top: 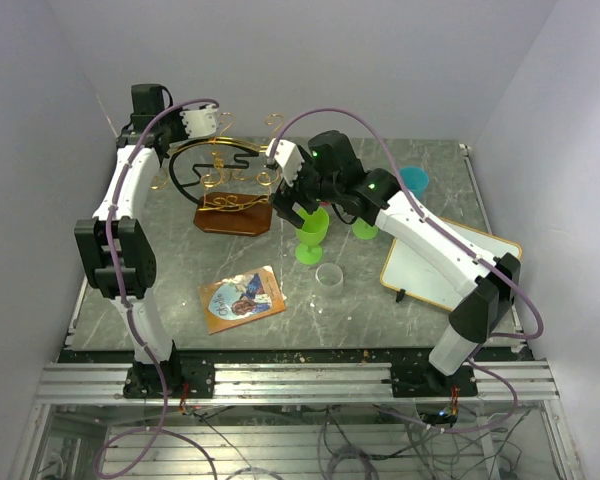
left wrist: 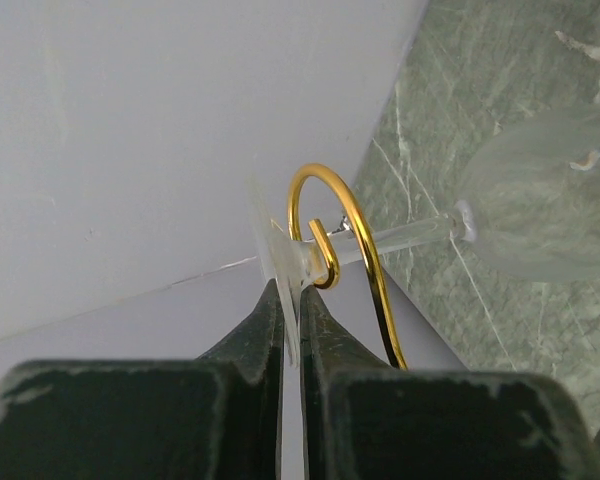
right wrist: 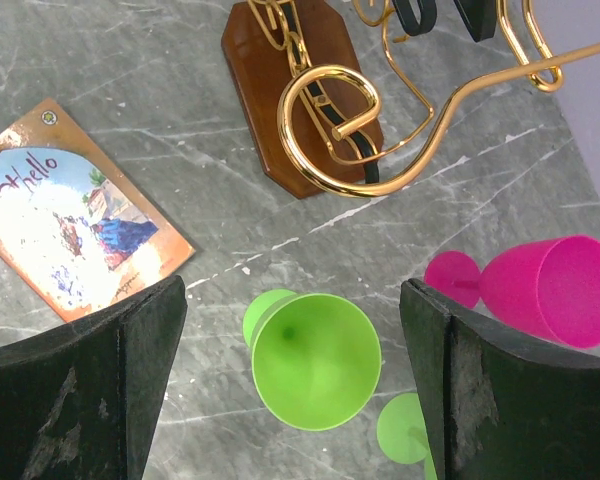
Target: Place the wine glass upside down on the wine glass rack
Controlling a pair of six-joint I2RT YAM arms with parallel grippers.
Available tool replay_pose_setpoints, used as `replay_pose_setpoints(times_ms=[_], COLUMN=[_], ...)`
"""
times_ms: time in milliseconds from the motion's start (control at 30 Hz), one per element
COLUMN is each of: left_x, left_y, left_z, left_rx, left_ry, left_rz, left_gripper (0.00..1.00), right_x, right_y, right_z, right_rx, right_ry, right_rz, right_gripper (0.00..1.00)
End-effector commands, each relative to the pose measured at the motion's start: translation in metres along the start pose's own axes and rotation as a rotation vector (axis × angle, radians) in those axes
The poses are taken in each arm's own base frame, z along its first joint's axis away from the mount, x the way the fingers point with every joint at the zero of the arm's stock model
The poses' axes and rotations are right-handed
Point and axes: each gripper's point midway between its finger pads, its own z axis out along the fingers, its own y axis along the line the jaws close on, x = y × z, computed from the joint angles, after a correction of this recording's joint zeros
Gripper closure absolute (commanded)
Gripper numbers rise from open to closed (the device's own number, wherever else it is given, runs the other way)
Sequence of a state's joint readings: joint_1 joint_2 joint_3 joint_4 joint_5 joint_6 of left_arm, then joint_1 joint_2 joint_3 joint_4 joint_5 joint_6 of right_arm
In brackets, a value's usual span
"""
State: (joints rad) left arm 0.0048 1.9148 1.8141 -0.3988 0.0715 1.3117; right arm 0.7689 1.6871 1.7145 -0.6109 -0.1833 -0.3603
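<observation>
The wine glass rack point(top: 232, 180), gold wire with curled arms on a dark brown wooden base point(right wrist: 280, 95), stands at the back left. My left gripper point(top: 214, 124) is up at the rack's top, and in the left wrist view it point(left wrist: 290, 300) is shut on the foot of a clear wine glass point(left wrist: 535, 205). The glass stem point(left wrist: 400, 235) lies in a gold curl point(left wrist: 325, 225). My right gripper point(top: 304, 214) is open, and in the right wrist view it point(right wrist: 292, 290) hovers above an upright green goblet point(right wrist: 315, 360).
A second green goblet point(top: 365, 230) and a pink goblet point(right wrist: 540, 290) are right of the first. A clear tumbler point(top: 329, 276), a picture card point(top: 242, 298), a white board point(top: 450, 262) and a teal cup point(top: 413, 180) are on the marble table.
</observation>
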Motion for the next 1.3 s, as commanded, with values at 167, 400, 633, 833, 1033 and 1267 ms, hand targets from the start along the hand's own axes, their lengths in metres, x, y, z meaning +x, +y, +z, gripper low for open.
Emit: replay_pose_setpoints(times_ms=[167,400,633,833,1033,1267], left_x=[-0.001,-0.001,0.000,0.001,0.003,0.004], left_y=[0.021,0.020,0.018,0.017,0.017,0.024], left_z=[-0.022,-0.024,-0.029,-0.032,-0.038,-0.045], left_rx=[-0.075,-0.070,-0.074,-0.074,-0.078,-0.106], left_ry=[0.010,0.012,0.019,0.023,0.036,0.031], left_rz=[0.010,0.006,0.000,-0.001,-0.003,-0.033], left_gripper=[0.85,0.80,0.74,0.72,0.70,0.63], right_x=[-0.009,-0.010,-0.010,-0.010,-0.009,-0.009], right_y=[-0.005,-0.006,-0.005,-0.006,-0.005,-0.003], right_z=[-0.013,-0.015,-0.017,-0.017,-0.017,-0.018], right_rx=[0.024,0.030,0.030,0.032,0.030,0.023], right_ry=[-0.032,-0.035,-0.038,-0.039,-0.038,-0.040], right_rz=[-0.011,-0.012,-0.014,-0.015,-0.013,-0.015], right_gripper=[0.12,0.12,0.12,0.12,0.12,0.12])
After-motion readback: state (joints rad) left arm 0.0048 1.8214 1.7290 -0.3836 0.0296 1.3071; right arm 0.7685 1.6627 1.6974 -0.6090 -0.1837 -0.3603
